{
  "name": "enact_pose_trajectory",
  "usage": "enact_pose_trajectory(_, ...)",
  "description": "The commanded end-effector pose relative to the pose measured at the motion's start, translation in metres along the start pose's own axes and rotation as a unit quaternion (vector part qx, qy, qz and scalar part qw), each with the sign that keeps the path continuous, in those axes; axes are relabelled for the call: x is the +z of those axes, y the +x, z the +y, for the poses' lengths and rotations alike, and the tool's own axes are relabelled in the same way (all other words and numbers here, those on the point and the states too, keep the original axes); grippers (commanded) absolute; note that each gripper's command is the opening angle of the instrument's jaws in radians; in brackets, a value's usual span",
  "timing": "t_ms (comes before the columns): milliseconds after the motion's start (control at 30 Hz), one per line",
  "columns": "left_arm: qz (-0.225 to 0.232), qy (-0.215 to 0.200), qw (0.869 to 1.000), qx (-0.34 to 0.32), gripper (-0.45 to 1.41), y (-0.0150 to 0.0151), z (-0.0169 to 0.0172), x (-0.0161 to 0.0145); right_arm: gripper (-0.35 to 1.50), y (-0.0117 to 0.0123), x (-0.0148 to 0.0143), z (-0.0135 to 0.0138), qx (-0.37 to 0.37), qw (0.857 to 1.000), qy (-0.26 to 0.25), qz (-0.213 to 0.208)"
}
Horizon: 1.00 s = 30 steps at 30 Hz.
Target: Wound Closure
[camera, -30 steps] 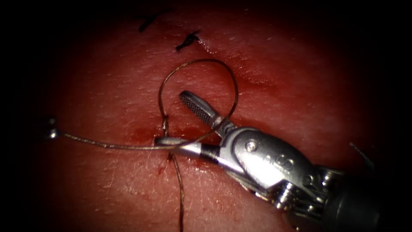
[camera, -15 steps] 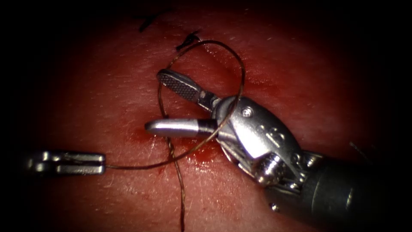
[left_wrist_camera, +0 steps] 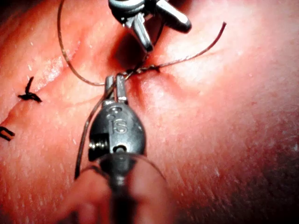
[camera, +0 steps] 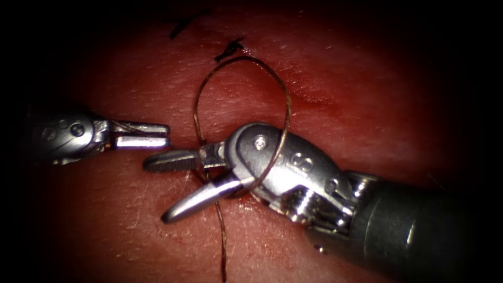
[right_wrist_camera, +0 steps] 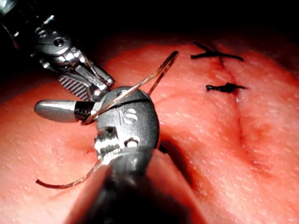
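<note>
Tissue (camera: 340,94): pork belly surface, red and moist, with red fluid (camera: 246,195) pooled at the cut just under the right tool's wrist

Earlier stitches (camera: 229,50): two dark knotted cut ends at the far side of the tissue, in line along the closed part of the cut; also seen in the right wrist view (right_wrist_camera: 225,87) and in the left wrist view (left_wrist_camera: 29,95)

Thread (camera: 241,60): brown strand forming a tall loop that rises from the stitch site toward the far side and comes down draped over the wrist of the right tool; one tail runs toward the near edge, another strand leads left to the left tool

Left pincer (camera: 157,134): enters from the left, jaws together and clamped on the thread at the tips; the left wrist view (left_wrist_camera: 116,86) confirms the strand caught between the closed jaws, just beside the stitch site

Right pincer (camera: 157,188): enters from the right, jaws apart, holding nothing; shaft passes through the thread loop, tips pointing left, close to the left pincer's tips but apart from them

Needle: cannot be made out
</note>
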Motion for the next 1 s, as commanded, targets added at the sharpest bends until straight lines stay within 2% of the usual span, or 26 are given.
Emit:
enact_pose_trajectory(33,-0.001,0.0,1.0,-0.001,-0.45,0.0001,0.0002,0.0004,0.32,-0.0005,0.0002,0.0003,-0.008,1.0,0.019,-0.021)
enact_pose_trajectory(200,0.005,-0.012,1.0,0.001,-0.45,-0.0005,0.0013,-0.0009,0.32,-0.0009,0.0002,-0.0003,-0.034,0.993,0.081,-0.083)
enact_pose_trajectory(400,0.011,-0.021,1.0,0.002,-0.45,-0.0004,0.0016,-0.0019,0.36,-0.0008,0.0004,-0.0013,-0.057,0.983,0.136,-0.113)
enact_pose_trajectory(567,0.012,-0.022,1.0,0.003,-0.45,-0.0002,0.0009,-0.0021,0.37,-0.0006,0.0001,-0.0025,-0.055,0.977,0.167,-0.119)
enact_pose_trajectory(600,0.012,-0.022,1.0,0.003,-0.45,-0.0002,0.0008,-0.0021,0.39,-0.0005,0.0001,-0.0027,-0.048,0.977,0.171,-0.121)
enact_pose_trajectory(667,0.013,-0.023,1.0,0.004,-0.45,-0.0001,0.0006,-0.0021,0.63,-0.0006,-0.0002,-0.0032,-0.042,0.973,0.185,-0.131)
enact_pose_trajectory(733,0.013,-0.024,1.0,0.005,-0.45,0.0,0.0005,-0.002,0.73,-0.0007,-0.0003,-0.0036,-0.039,0.971,0.191,-0.138)
enact_pose_trajectory(1000,0.015,-0.025,1.0,0.009,-0.45,0.0007,-0.0003,-0.0018,0.73,-0.0011,-0.0002,-0.0041,-0.044,0.962,0.208,-0.171)
